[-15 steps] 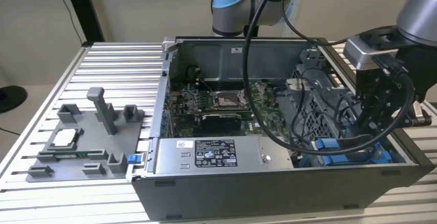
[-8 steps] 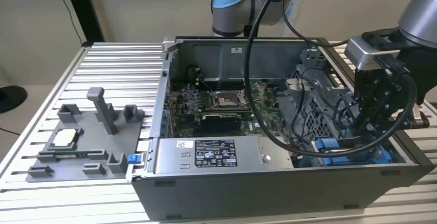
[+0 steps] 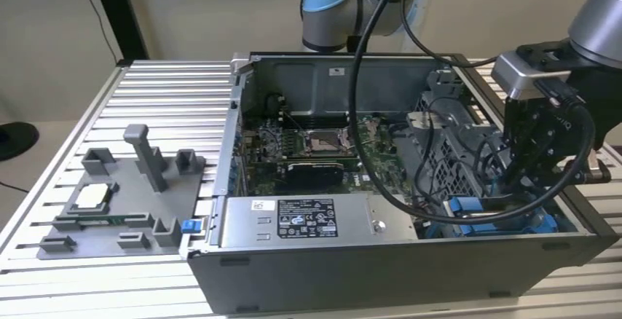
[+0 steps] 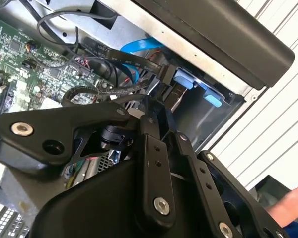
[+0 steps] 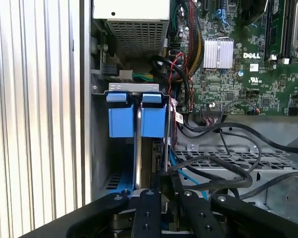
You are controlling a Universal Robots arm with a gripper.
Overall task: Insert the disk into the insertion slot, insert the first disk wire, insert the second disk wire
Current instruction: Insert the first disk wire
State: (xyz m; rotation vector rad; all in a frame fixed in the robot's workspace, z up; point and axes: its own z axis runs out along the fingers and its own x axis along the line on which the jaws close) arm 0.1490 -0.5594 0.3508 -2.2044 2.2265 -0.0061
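Nearest the lens in both wrist views: the black gripper (image 5: 161, 181), reaching down into the drive bay (image 5: 100, 148) at a front corner of the open case (image 3: 389, 272), on the exterior view's right.
- Claw state: clenched; its tip is in among cables.
- Two blue frames stand side by side, upright, in the bay. The disk (image 5: 154, 119) is judged to be the one closer to the gripper, seated in its slot. Its metal body is partly hidden, so this is not certain.
- A loose bundle of black wires (image 5: 223, 168) loops just beside the gripper, and a thin blue wire (image 5: 181, 171) runs under it. A black plug (image 4: 166, 74) sits at the gripper's tip; whether it is held or mated is not visible.
- The power supply (image 3: 301, 221) lies along the case's front edge. The case stands on a slatted table (image 3: 146, 93).

Handling judgement: the disk is rigid, dense for its size and sensitive to shock. Take it by the blue plastic frame, not the bare metal. The wires are limp and springy. Grip them by the hard plug body, never the cable.
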